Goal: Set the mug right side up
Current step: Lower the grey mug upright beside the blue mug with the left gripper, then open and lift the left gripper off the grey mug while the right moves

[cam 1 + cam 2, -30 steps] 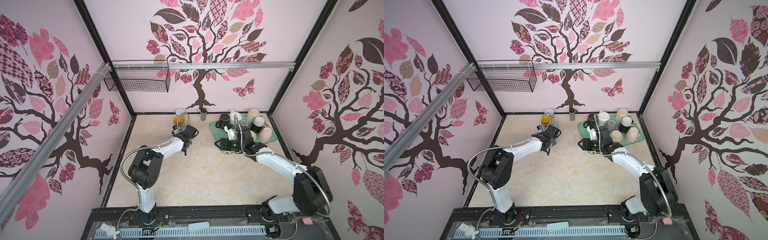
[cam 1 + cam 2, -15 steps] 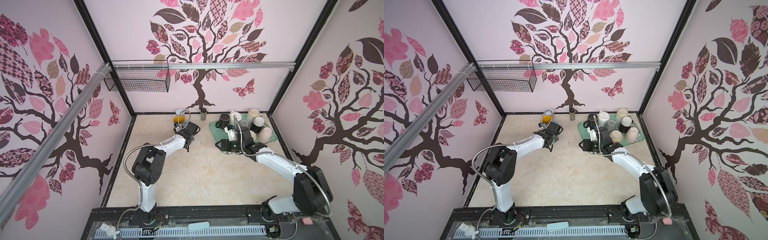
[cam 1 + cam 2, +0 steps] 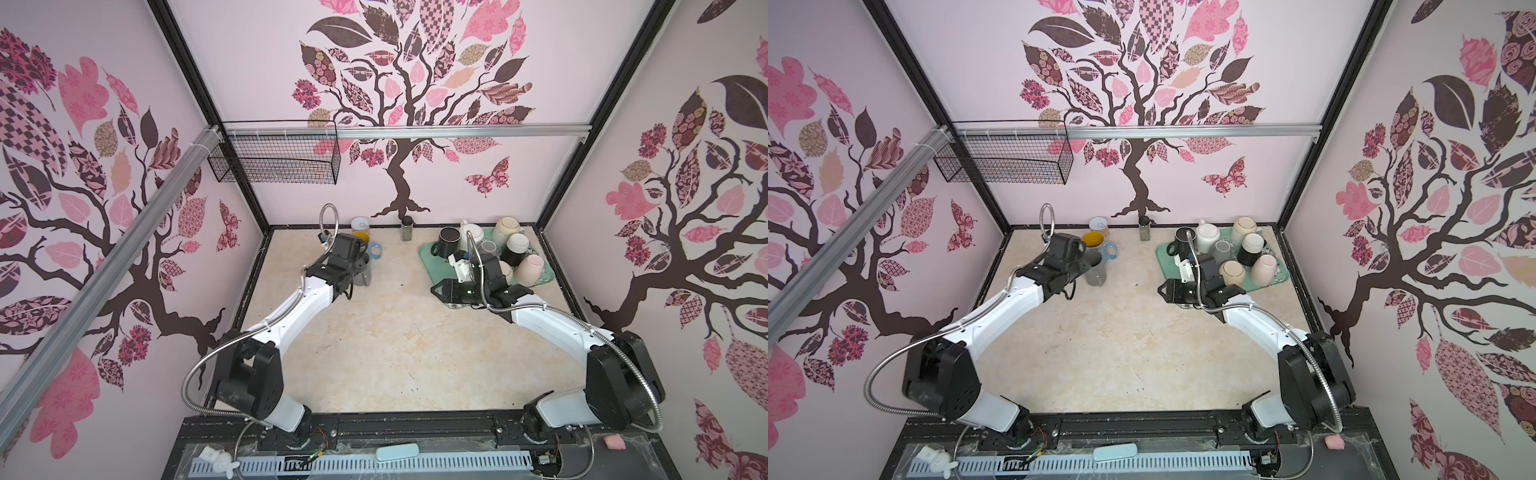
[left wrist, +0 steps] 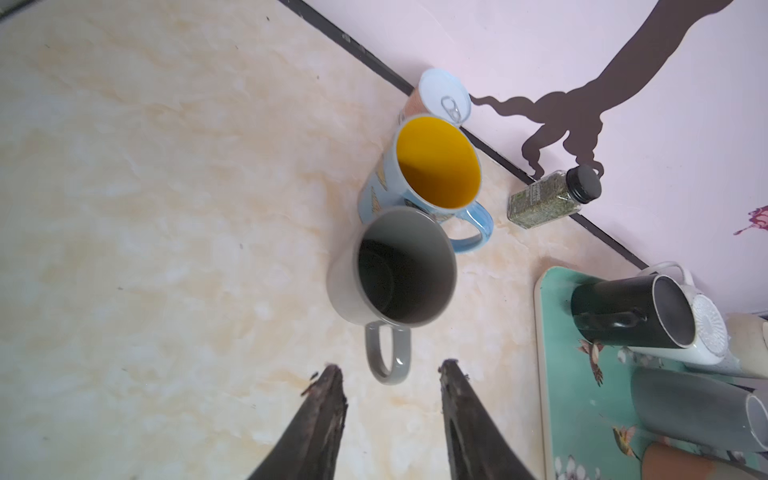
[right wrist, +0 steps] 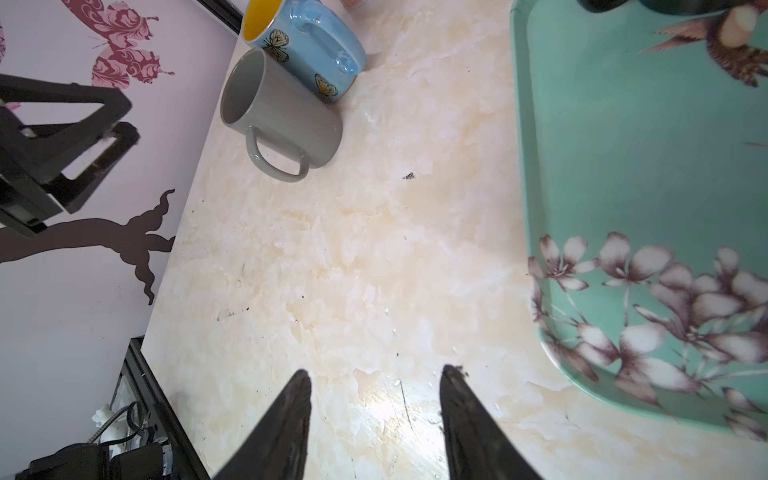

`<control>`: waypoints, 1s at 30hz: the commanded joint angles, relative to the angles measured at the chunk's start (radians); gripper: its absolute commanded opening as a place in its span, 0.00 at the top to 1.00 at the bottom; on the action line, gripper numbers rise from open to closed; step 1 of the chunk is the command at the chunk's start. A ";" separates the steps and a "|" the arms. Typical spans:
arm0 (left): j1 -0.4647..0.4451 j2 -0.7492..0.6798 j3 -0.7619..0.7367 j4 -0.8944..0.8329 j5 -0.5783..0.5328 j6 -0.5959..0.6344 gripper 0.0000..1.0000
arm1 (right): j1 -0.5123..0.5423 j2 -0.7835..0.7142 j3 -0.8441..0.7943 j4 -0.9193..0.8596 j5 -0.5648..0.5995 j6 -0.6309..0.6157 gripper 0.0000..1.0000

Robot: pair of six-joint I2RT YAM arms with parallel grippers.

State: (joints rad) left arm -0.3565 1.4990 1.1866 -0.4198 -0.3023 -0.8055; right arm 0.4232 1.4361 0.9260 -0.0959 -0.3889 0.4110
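A grey mug [image 4: 390, 266] stands upright on the marble table, mouth up, in both top views [image 3: 362, 272] [image 3: 1096, 272] and in the right wrist view [image 5: 282, 112]. Its handle points at my left gripper [image 4: 390, 368]. That gripper is open, its fingertips [image 4: 332, 374] either side of the handle's end with a gap on each side. My right gripper [image 5: 376, 372] is open and holds nothing, low over bare table beside the green tray's [image 5: 623, 166] near corner.
A blue butterfly mug [image 4: 436, 162] with a yellow inside touches the grey mug's far side. Behind it stand a can [image 4: 442, 95] and a spice jar [image 4: 552, 199] at the back wall. The tray [image 3: 428, 255] carries several upturned mugs [image 3: 530, 270].
My left gripper has opened and let go of the grey mug's handle. The mug now stands free on the table. The right arm has not moved.
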 commanded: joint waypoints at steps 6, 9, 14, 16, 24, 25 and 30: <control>0.086 -0.010 -0.207 0.053 0.289 0.093 0.85 | 0.010 0.048 0.046 -0.001 -0.003 -0.008 0.48; 0.024 0.048 -0.199 0.052 0.292 0.078 0.87 | 0.013 0.053 0.048 -0.003 0.001 -0.009 0.48; -0.020 0.181 -0.140 0.076 0.301 0.048 0.88 | 0.017 0.050 0.049 -0.015 0.008 -0.007 0.48; -0.027 0.237 -0.095 0.074 0.302 0.052 0.89 | 0.016 0.041 0.045 -0.020 0.017 -0.012 0.48; -0.036 0.368 0.052 0.070 0.302 0.058 0.90 | 0.017 0.025 0.036 -0.037 0.047 -0.026 0.47; -0.035 0.380 0.068 0.071 0.299 0.059 0.90 | 0.016 0.025 0.038 -0.037 0.047 -0.027 0.47; -0.037 0.440 0.149 0.065 0.308 0.062 0.90 | 0.017 0.026 0.039 -0.047 0.056 -0.037 0.47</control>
State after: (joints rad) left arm -0.3882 1.9121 1.2694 -0.3813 0.0044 -0.7574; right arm 0.4343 1.4677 0.9306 -0.1234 -0.3515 0.3992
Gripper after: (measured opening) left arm 0.098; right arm 0.528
